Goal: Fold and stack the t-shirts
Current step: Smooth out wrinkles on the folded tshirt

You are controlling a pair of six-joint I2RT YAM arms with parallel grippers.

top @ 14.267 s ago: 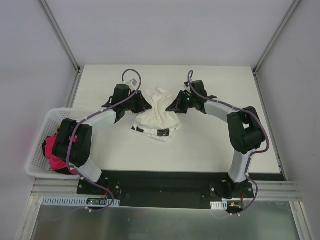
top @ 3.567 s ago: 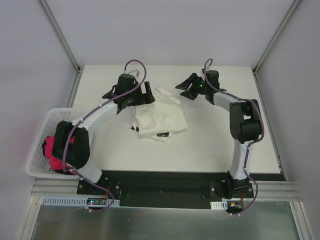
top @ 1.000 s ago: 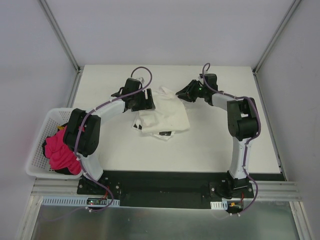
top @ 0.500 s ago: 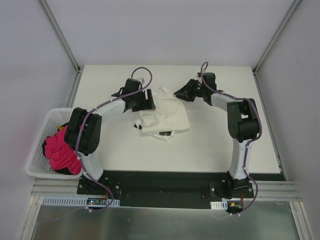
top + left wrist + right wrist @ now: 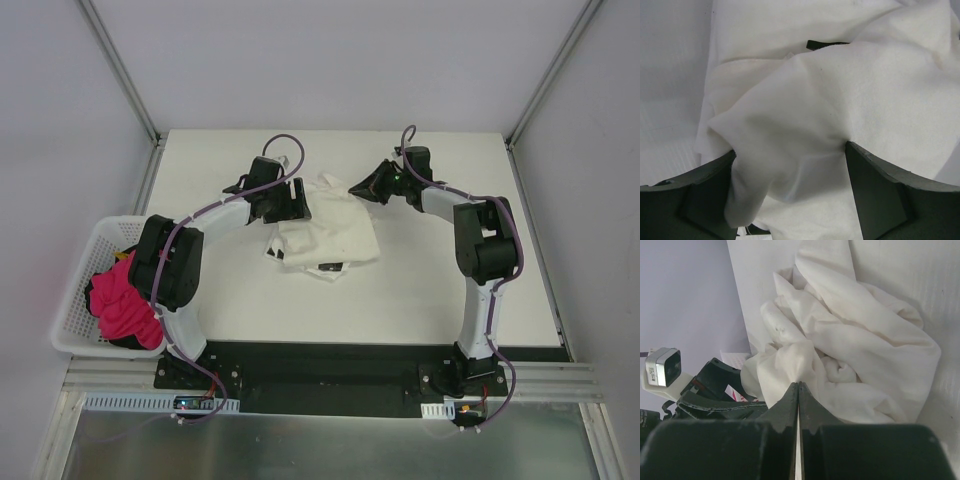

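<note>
A crumpled cream-white t-shirt [image 5: 328, 222] lies mid-table on top of a white t-shirt with black marks [image 5: 325, 267], whose edge peeks out at the near side. My left gripper [image 5: 292, 205] is at the pile's left edge. It is open, and a hump of cream cloth [image 5: 805, 115] fills the space between its fingers [image 5: 690, 200]. My right gripper [image 5: 358, 187] is at the pile's far right corner. Its jaws are shut, pinching a peak of the cream-white t-shirt [image 5: 840, 330] at the tips [image 5: 798, 385].
A white basket [image 5: 72, 262] with pink cloth [image 5: 120, 305] in it stands at the table's left edge, under my left arm's elbow. Metal frame posts rise at the table's far corners. In the right wrist view, the left gripper's body [image 5: 715, 385] is close by.
My right gripper's jaws have closed on the cream cloth. Both arms and the pile have hardly moved in the last moment.
</note>
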